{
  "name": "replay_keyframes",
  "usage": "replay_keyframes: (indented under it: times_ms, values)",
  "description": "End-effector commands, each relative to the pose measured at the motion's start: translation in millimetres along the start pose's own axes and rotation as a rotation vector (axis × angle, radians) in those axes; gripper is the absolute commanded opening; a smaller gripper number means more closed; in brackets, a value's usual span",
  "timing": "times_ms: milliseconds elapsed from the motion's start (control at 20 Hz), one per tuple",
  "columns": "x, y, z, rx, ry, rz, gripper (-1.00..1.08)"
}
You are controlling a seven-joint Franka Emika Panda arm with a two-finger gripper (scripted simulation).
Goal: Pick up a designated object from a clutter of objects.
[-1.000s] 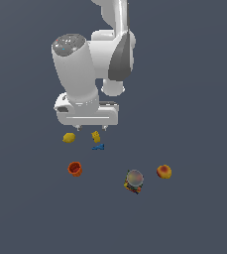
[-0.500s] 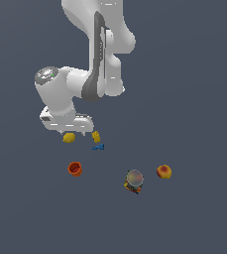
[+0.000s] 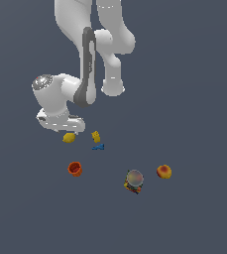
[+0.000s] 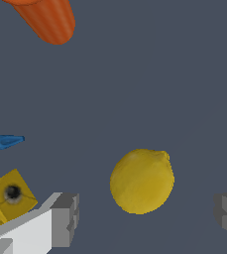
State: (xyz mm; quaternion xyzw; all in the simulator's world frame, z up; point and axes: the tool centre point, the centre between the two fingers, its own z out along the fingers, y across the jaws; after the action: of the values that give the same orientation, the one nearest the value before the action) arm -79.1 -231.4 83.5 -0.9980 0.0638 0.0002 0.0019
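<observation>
Lemon (image 4: 141,181): on the desk (image 4: 135,74), below your spread pincer (image 4: 147,213) fingers, untouched. Arm: swung toward the exterior view's left and lowered since a second ago. Status: aligned; lowering appears next.

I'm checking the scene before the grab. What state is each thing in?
Pincer: open, fingers above the lemon, not touching it.
Lemon: lying on the floor, free.
Yellow block: upright.
Blue piece: lying flat.
Orange cup: lying on its side.
Grey ball: resting on something small.
Red-yellow fruit: lying alone.
</observation>
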Motion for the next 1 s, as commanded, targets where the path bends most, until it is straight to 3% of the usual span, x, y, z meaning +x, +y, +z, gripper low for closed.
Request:
replay_keyframes:
  times_ms: [0, 350, 950]
  values:
    - [-3.5, 5.0, 4.2, -0.003, 0.001, 0.001, 1.00]
    - [-3.9, 5.1, 9.0, -0.003, 0.000, 0.003, 1.00]
    - [-5.1, 6.2, 52.9, -0.004, 0.000, 0.003, 1.00]
